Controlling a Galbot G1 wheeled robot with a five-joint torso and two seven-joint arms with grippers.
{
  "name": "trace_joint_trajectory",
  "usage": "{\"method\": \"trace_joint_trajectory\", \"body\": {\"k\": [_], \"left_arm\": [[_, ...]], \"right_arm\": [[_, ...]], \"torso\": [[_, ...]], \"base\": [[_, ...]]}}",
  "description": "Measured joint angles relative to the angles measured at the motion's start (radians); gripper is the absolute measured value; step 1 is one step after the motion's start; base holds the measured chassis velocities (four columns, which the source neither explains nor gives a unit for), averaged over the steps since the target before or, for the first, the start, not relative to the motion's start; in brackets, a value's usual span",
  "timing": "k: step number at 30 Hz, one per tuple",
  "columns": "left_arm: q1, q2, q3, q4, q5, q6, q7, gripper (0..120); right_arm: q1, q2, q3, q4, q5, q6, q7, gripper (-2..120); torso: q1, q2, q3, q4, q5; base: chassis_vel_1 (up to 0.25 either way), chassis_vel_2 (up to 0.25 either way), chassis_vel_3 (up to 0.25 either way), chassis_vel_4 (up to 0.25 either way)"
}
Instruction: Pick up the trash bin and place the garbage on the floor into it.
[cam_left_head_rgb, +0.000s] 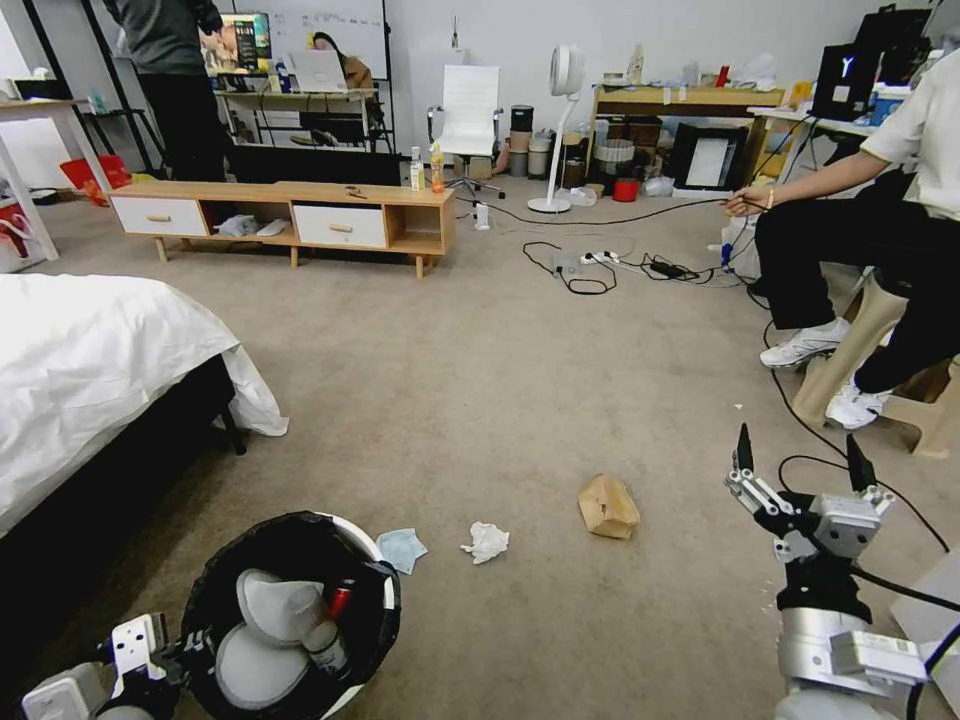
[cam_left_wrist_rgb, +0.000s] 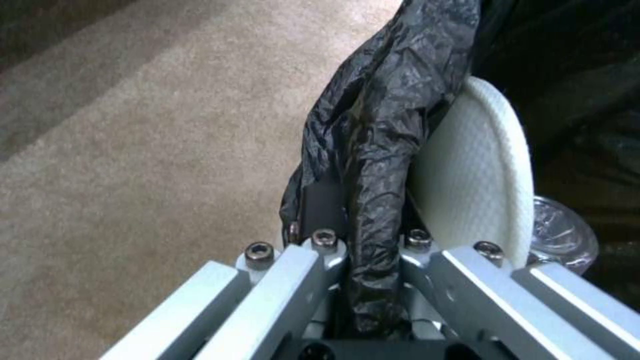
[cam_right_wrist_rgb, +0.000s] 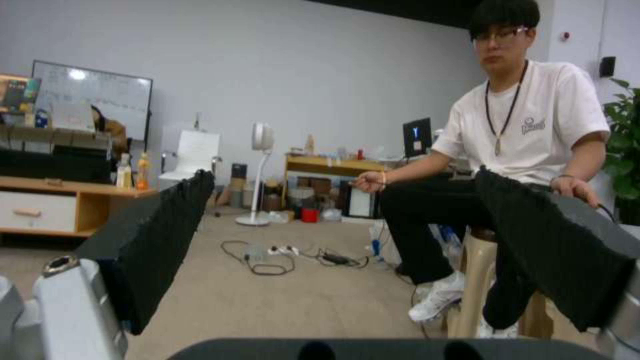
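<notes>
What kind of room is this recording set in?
Most likely a lab or office space staged as a bedroom: a bed with white sheets and a low wooden TV cabinet stand on carpet, while desks with equipment and a whiteboard line the back.

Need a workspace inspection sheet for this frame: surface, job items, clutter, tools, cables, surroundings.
Surface: beige carpet floor.
Job's things: trash bin low left, red can and bottle inside; face mask, tissue wad, paper bag lie on the carpet.
Clutter: boxes, bags and a red bucket around the back desks.
Tools: left tool shut on the bin's bag-lined rim; right tool open, empty, raised.
Cables: power strip with leads ahead; black cable near right arm.
Surroundings: bed left, TV cabinet, fan, seated person right.
</notes>
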Motion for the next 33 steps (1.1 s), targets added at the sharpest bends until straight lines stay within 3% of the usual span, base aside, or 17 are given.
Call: {"method": "trace_joint_trajectory", "body": {"k": [20, 33], "left_arm": [[-0.004, -0.003, 0.004, 0.006, -0.001, -0.002, 0.000, 2], [0.003, -0.007, 0.002, 0.004, 0.002, -0.008, 0.000, 2]], "right_arm": [[0.001, 0.001, 0.000, -0.018, -0.002, 0.007, -0.007, 100], [0.014, -0.009, 0.002, -0.033, 0.005, 0.016, -0.014, 100]], "torso": [[0.000, 0.000, 0.000, -0.0001, 0.0001], [0.000, 0.000, 0.000, 0.0000, 0.0001]], "base": [[0.000, 0.000, 0.000, 0.000], [0.076, 0.071, 0.075, 0.079]]}}
